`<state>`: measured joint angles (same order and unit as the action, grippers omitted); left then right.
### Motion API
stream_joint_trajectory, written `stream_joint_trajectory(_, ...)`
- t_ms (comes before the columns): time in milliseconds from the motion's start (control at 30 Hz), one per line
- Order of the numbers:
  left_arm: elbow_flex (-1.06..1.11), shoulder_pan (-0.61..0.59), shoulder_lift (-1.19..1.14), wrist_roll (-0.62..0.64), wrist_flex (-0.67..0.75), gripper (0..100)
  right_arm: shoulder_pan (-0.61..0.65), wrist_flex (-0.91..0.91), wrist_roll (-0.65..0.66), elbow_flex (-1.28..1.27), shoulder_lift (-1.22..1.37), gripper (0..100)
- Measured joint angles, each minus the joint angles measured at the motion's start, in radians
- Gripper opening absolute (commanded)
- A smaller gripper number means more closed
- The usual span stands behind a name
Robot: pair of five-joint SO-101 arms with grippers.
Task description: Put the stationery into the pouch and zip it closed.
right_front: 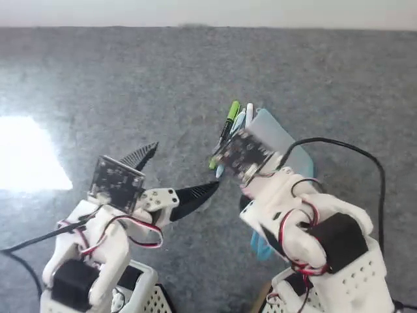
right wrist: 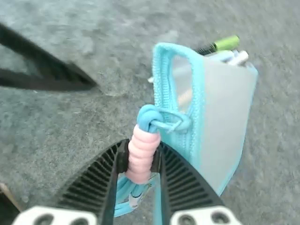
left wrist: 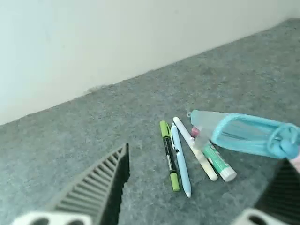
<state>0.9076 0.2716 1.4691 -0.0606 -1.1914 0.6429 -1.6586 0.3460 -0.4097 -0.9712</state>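
A light blue pouch [right wrist: 220, 117] is held off the grey table with its mouth open. My right gripper [right wrist: 139, 151] is shut on the pink zipper pull [right wrist: 140, 157] at its end. Beside and partly under the pouch [left wrist: 243, 133] lie a green highlighter [left wrist: 168, 154], a blue pen [left wrist: 181, 161], a white pen [left wrist: 194, 150] and a green-and-white stick [left wrist: 218, 161]. My left gripper [right_front: 187, 164] hovers open to the left of the stationery, holding nothing. In the high view the highlighter [right_front: 229, 120] pokes out beside the pouch [right_front: 287, 140].
The grey felt table [right_front: 130, 85] runs to a pale wall [left wrist: 93, 42] at the back. A bright glare patch [right_front: 26, 153] lies at the left. A black cable [right_front: 352, 153] loops over the right arm.
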Motion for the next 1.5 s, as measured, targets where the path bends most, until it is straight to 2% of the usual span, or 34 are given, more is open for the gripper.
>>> stream_joint_trajectory(233,0.08,0.034,0.0,-0.006,0.069,41,0.04,-0.018,0.023,0.0,0.0,0.7)
stream_joint_trajectory(467,0.112,0.009,-0.012,-0.018,0.143,41,0.04,-0.04,0.043,0.0,0.0,0.7)
stream_joint_trajectory(733,0.112,-0.026,-0.265,-0.023,0.247,41,0.1,-0.041,0.052,0.0,0.0,0.7)
stream_joint_trajectory(933,0.112,-0.026,-0.295,-0.048,0.252,40,0.112,-0.041,0.052,0.0,0.0,0.7)
stream_joint_trajectory(1067,0.118,-0.015,-0.295,-0.051,0.288,29,0.112,-0.041,0.052,0.0,0.0,0.7)
stream_joint_trajectory(1267,0.169,0.075,-0.29,-0.118,0.315,12,0.112,-0.041,0.052,0.0,0.002,0.7)
stream_joint_trajectory(1467,0.184,0.087,-0.295,-0.15,0.316,8,0.11,-0.041,0.052,0.0,0.002,0.7)
stream_joint_trajectory(1500,0.184,0.072,-0.295,-0.147,0.318,4,0.11,-0.035,0.052,0.0,0.002,0.7)
